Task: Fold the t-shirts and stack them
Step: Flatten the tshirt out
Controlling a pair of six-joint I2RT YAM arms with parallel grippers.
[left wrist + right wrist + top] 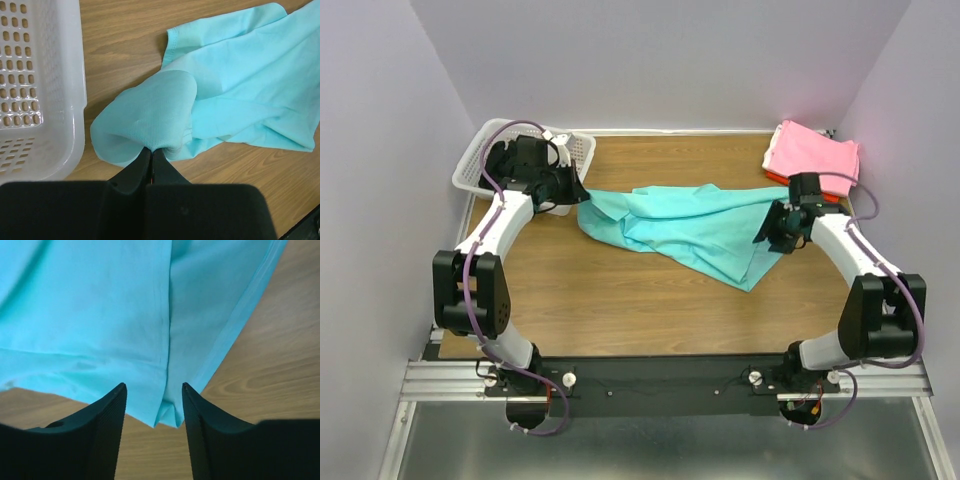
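The turquoise t-shirt point(690, 225) lies crumpled across the middle of the wooden table. My left gripper point(575, 192) is shut on its left end; the left wrist view shows the jaws pinched on a fold of the turquoise cloth point(150, 115), lifted a little. My right gripper point(767, 232) is open at the shirt's right edge. In the right wrist view the fingers point(112, 405) straddle a corner of the shirt's hem point(167, 412) without closing on it. A folded pink t-shirt point(812, 150) lies on a red-orange one point(775, 177) at the back right.
A white slatted plastic basket point(478, 160) stands at the back left, right behind my left gripper; its wall also shows in the left wrist view point(45, 90). Purple walls enclose the table on three sides.
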